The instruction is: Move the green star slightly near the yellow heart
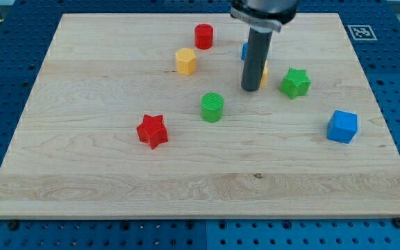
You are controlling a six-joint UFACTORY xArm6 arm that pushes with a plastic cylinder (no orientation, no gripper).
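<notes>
The green star (295,82) lies on the wooden board (103,173) at the view's right of centre. The yellow heart (264,73) is just to its left, mostly hidden behind my rod; only a yellow sliver shows. My tip (250,89) rests on the board to the left of the green star, a short gap away, and just in front of the yellow heart. I cannot tell whether the tip touches the heart.
A blue block (244,50) peeks out behind the rod, its shape hidden. A red cylinder (203,36) and a yellow hexagon (185,61) lie toward the top. A green cylinder (212,107), a red star (152,131) and a blue cube (342,126) lie lower.
</notes>
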